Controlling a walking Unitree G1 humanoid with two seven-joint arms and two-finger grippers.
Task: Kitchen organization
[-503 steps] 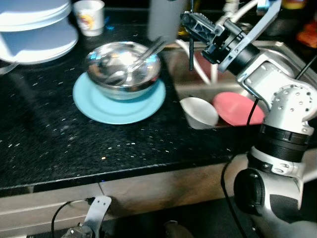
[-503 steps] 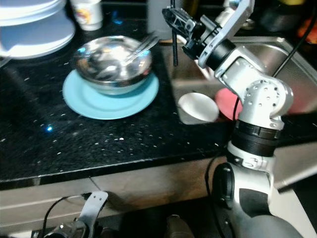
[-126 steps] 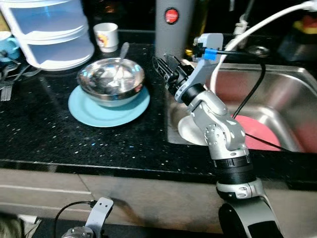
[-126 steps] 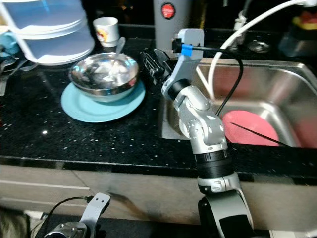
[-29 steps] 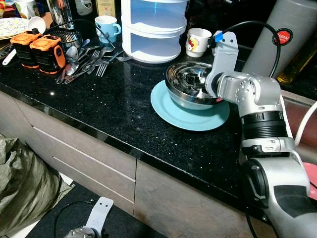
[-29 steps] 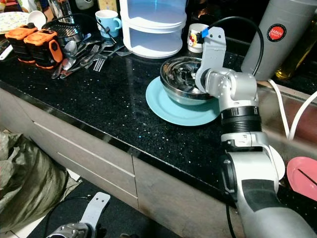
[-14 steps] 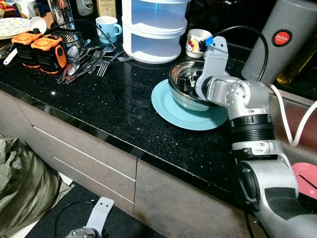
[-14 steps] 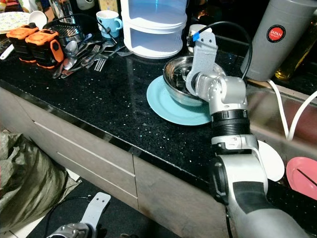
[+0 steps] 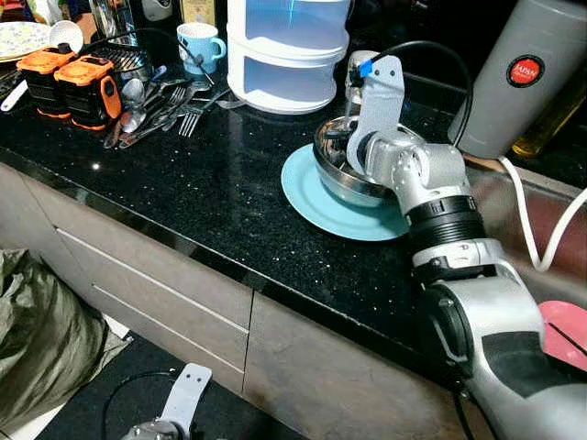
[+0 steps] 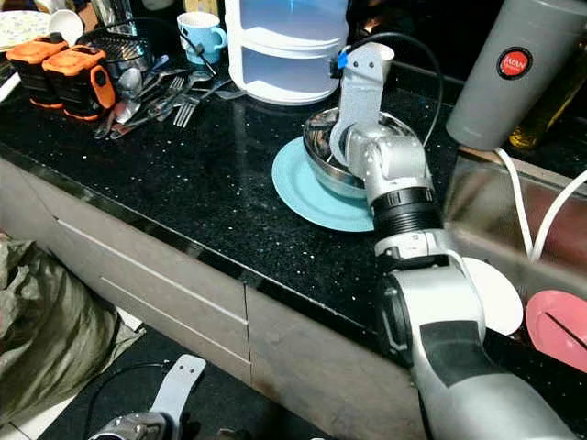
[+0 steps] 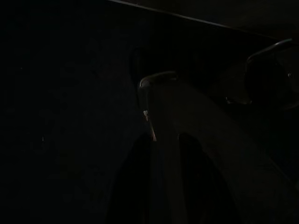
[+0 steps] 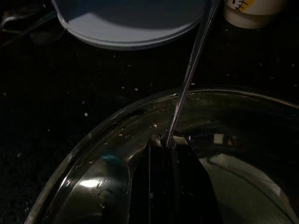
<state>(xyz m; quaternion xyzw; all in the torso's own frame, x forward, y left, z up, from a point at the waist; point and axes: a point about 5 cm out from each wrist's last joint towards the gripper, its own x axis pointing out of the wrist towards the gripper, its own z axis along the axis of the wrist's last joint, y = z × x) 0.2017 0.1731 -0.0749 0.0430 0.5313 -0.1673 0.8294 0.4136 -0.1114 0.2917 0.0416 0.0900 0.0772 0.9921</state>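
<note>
Fingers of the right gripper (image 12: pixel 170 154) pressed together on the lower end of a thin metal utensil handle (image 12: pixel 191 70), inside the steel bowl (image 12: pixel 107 154). Handle runs up and out over the bowl's rim, pointing toward the white tiered container (image 12: pixel 131 23) and the printed white mug (image 12: pixel 252 11) behind it. What sort of utensil it is cannot be told; its working end is hidden behind the fingers.

Head views: right arm (image 9: pixel 417 179) bent over the counter, wrist above the bowl (image 9: pixel 335 170), gripper itself hidden behind the wrist plate. Bowl sits on a light blue plate (image 9: pixel 321 206), on the black speckled countertop (image 9: pixel 183 183).

Further out along the counter: white tiered container (image 9: pixel 284 50) just behind the bowl, blue mug (image 9: pixel 197 44) beside it, loose cutlery (forks and spoons) (image 9: pixel 156 105) lying flat, two orange-and-black blocks (image 9: pixel 69 82) near the far left edge. Grey cylindrical flask with a red round label (image 9: pixel 518 78) stands right of the bowl. White hose (image 9: pixel 523 225) curves over the sink area, white plate (image 10: pixel 491 293) and pink plate (image 10: pixel 555 325) in it.

Left wrist view very dark; left gripper (image 11: pixel 166 154) shows as two dim finger shapes with a narrow gap between them, nothing held, a faint curved metal edge beyond
</note>
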